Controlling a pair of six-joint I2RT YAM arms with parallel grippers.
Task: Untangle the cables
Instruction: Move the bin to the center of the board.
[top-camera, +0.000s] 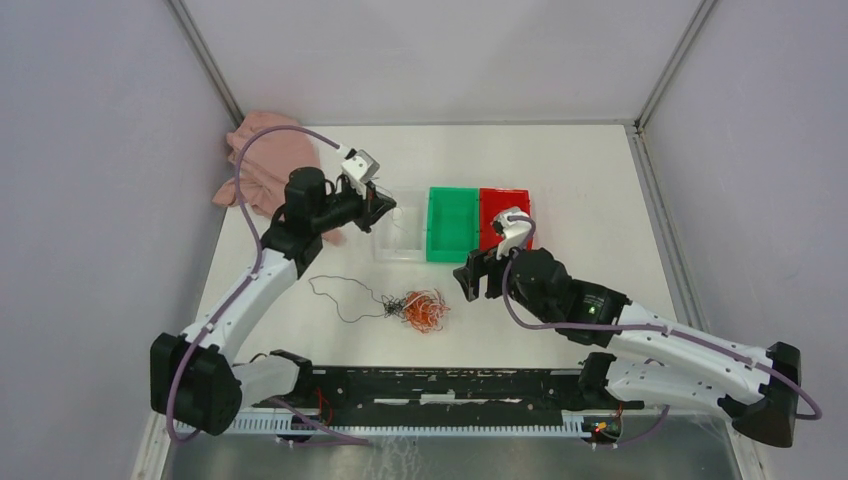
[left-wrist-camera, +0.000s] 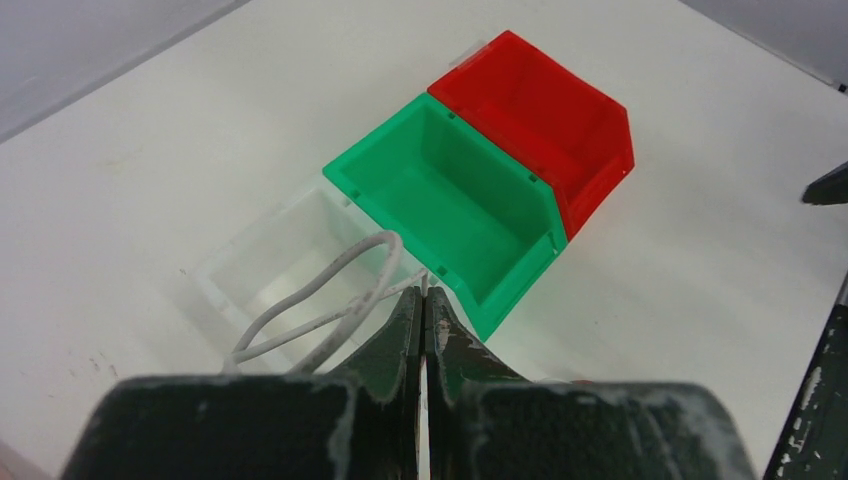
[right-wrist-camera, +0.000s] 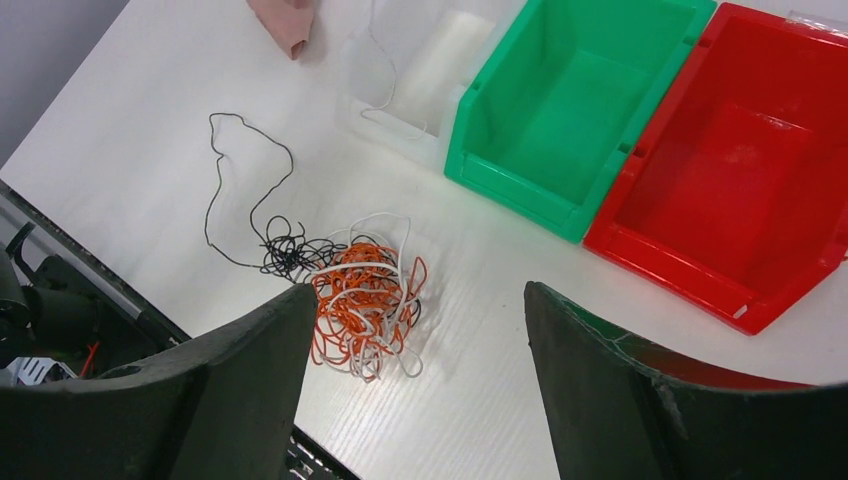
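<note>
Spotting at the left wrist what we miss from above: the left gripper (left-wrist-camera: 424, 295), jaws pinching a white wire (left-wrist-camera: 330, 300) over the clear bin (left-wrist-camera: 250, 250).
Our right gripper (top-camera: 480, 280) hovers spread-jawed beside the cables (right-wrist-camera: 365, 290), just in front of the bins.

Cables (top-camera: 424, 308): main wad flat on desk (top-camera: 590, 180), near its front edge, apart from green bin (top-camera: 452, 252). Orange curls dominate, white loops woven through, black knot at left side. Black strand (right-wrist-camera: 207, 210) trails left from wad in open wavy loop. Separate white strand (left-wrist-camera: 372, 238) hangs looped into clear bin (left-wrist-camera: 290, 240), pinched by left tool (left-wrist-camera: 424, 300).
</note>
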